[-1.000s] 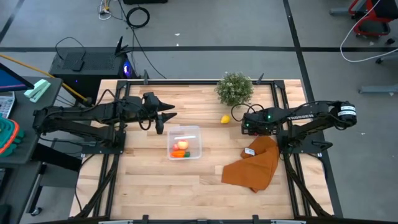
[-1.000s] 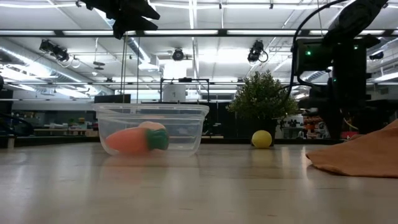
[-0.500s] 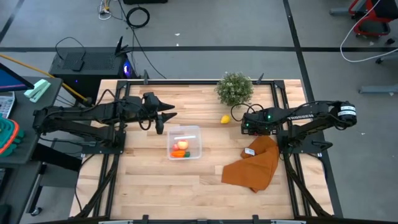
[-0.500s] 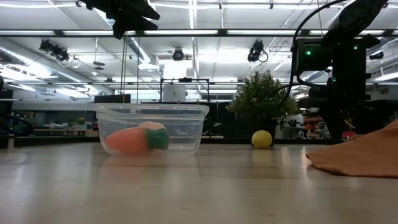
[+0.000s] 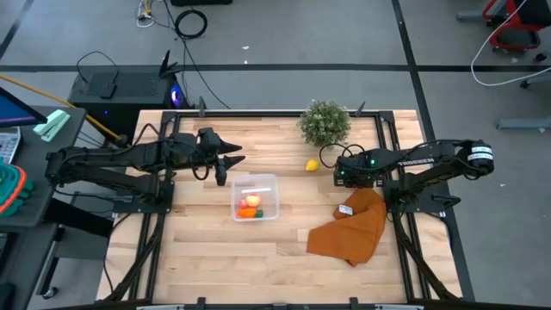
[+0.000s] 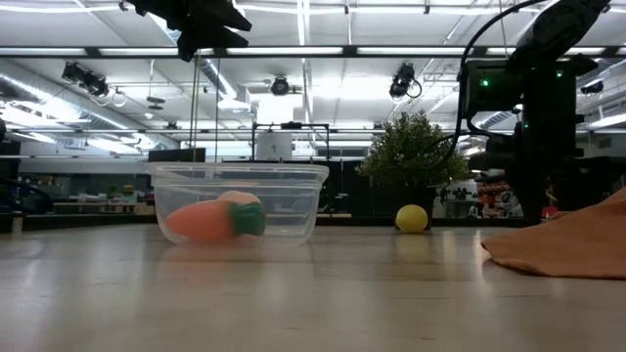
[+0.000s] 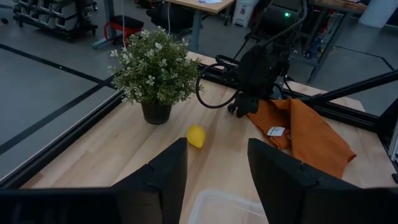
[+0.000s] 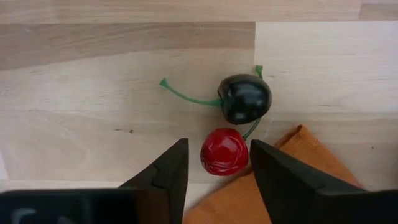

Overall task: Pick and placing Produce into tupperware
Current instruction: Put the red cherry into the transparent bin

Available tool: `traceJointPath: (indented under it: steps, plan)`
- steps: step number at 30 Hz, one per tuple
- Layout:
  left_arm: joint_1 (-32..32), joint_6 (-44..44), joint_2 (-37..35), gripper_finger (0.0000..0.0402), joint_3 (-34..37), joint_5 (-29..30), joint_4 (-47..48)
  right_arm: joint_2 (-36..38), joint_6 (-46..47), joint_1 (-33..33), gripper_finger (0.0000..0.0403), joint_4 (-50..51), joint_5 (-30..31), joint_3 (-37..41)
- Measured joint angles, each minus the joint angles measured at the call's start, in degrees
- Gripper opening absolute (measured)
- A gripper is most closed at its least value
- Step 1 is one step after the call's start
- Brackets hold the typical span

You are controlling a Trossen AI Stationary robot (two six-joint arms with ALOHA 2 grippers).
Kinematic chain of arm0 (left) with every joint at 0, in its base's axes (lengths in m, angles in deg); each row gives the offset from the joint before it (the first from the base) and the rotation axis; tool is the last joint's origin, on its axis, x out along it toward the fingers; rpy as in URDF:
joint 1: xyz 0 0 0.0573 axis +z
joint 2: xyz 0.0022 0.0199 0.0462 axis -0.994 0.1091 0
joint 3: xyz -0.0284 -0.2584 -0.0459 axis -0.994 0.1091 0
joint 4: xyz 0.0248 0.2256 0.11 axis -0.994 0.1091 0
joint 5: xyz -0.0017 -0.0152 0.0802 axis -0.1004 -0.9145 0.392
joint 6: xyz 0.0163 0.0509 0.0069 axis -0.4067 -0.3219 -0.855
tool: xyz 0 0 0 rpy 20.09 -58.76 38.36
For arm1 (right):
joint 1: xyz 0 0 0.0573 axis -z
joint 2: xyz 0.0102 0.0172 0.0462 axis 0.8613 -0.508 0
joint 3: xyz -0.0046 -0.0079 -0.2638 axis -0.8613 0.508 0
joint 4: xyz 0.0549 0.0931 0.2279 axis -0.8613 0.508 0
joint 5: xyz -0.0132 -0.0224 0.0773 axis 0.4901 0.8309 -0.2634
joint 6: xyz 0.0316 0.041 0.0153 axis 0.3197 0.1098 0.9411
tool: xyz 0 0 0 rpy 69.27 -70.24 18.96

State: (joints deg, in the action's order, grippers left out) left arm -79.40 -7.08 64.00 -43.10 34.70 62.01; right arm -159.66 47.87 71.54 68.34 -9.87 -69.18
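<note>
The clear tupperware (image 5: pixel 256 197) stands mid-table and holds the orange carrot (image 6: pixel 207 222) and the pale apple (image 5: pixel 251 201). The yellow lemon (image 5: pixel 312 165) lies on the wood near the potted plant. A red cherry (image 8: pixel 224 151) and a dark cherry (image 8: pixel 245 98), joined by green stems, lie on the wood at the cloth's edge. My right gripper (image 8: pixel 217 165) points down over them, open, with one finger on each side of the red cherry. My left gripper (image 5: pixel 229 164) is open and empty, raised left of the tupperware; it also shows in the left wrist view (image 7: pixel 217 180).
A bushy potted plant (image 5: pixel 325 123) stands at the far edge, just beyond the lemon. A brown-orange cloth (image 5: pixel 353 226) with a white tag lies crumpled at the right, beside the cherries. Black frame rails run along the table's sides.
</note>
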Motion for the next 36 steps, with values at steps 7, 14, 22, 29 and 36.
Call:
traceJointPath:
  steps: [7,14,22,29,36]
  plan:
    - [0.00,0.00,0.00,0.0173,0.00,-0.02,0.00,0.00,-0.01,0.00,0.0120,0.00,0.01,-0.04]
    - [0.00,0.00,0.00,0.0177,0.00,-0.01,0.00,0.00,-0.02,0.00,0.0106,0.00,-0.01,-0.04]
    - [0.00,-0.86,0.00,0.0175,0.00,-0.01,0.01,0.00,-0.02,0.02,0.0095,0.00,-0.45,-0.04]
    - [-0.02,-0.93,0.00,0.0172,0.00,0.00,0.01,0.00,0.08,0.02,0.0088,0.00,-1.33,-0.06]
    - [-0.02,-1.00,0.00,0.0176,0.00,0.00,0.01,0.00,0.11,-0.20,0.0087,-1.22,-3.43,-0.27]
